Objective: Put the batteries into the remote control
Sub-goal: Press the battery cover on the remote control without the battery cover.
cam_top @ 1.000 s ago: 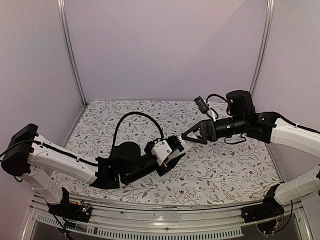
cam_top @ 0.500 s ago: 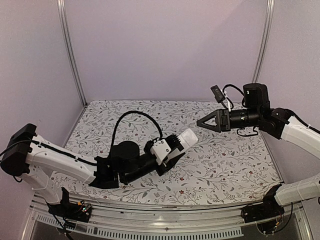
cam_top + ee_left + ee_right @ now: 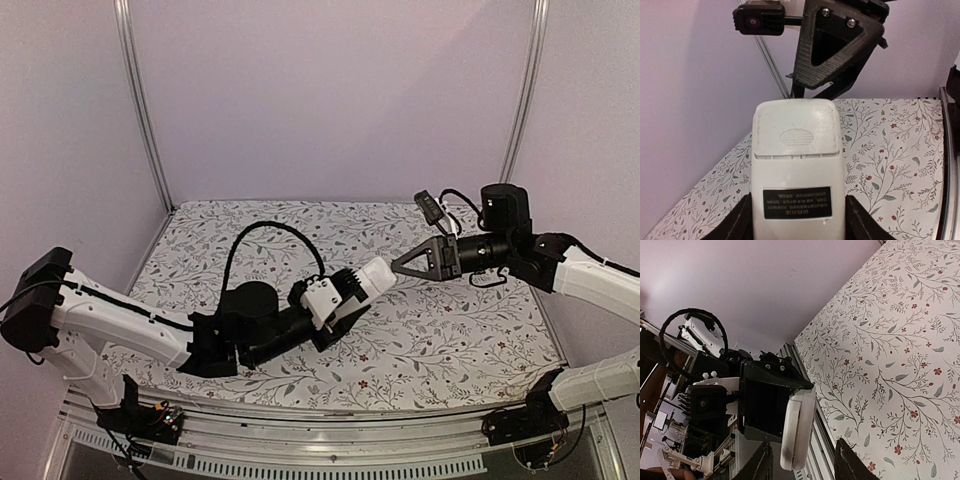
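My left gripper (image 3: 345, 292) is shut on the remote control (image 3: 372, 277) and holds it above the table, pointing right. In the left wrist view its plain white back (image 3: 797, 165) faces the camera, with a black label and a lid with a ridged oval in place at the far end. My right gripper (image 3: 396, 265) stands at that far end. In the right wrist view the remote control (image 3: 797, 430) shows edge-on between the right fingers (image 3: 850, 462), with gaps on both sides, so the right gripper (image 3: 805, 462) is open. The batteries are out of view.
The table wears a floral cloth (image 3: 460, 330) and is closed in by pale walls with metal corner posts (image 3: 140, 110). The left arm's black cable (image 3: 270, 232) loops above the cloth. The right gripper (image 3: 832, 50) and its wrist camera (image 3: 758, 19) fill the space just beyond the remote.
The right gripper drew back up and to the right, then came back to the remote's far end with its jaws narrower. The left arm and remote held still.
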Action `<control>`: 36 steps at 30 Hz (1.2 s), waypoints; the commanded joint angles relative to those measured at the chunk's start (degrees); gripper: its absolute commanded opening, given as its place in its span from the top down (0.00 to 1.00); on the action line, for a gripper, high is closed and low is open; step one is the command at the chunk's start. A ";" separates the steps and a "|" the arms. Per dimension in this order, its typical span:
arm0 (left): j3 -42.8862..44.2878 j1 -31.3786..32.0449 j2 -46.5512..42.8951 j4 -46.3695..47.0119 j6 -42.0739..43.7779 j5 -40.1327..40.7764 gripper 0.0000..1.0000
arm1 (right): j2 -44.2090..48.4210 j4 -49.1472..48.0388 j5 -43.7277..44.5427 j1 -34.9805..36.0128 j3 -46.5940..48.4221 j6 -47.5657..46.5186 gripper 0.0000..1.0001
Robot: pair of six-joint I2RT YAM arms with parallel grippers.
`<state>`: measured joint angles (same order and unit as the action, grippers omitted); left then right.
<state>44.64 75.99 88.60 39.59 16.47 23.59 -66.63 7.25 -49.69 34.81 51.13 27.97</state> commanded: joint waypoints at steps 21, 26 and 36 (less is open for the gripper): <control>0.76 0.77 -1.14 2.24 0.76 -0.17 1.00 | -2.89 -11.37 -3.04 2.17 -5.02 5.83 0.79; 0.69 0.81 -1.32 3.18 1.27 -0.13 1.00 | -3.16 -13.64 -2.76 3.19 -6.43 6.76 0.97; 1.94 0.82 0.59 7.08 4.09 -0.65 1.00 | -4.95 -15.42 -0.33 6.53 -7.04 7.46 0.98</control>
<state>44.53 76.03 88.60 38.26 19.75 25.36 -69.25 -7.27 -49.58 37.54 45.23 36.01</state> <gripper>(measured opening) 0.539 0.122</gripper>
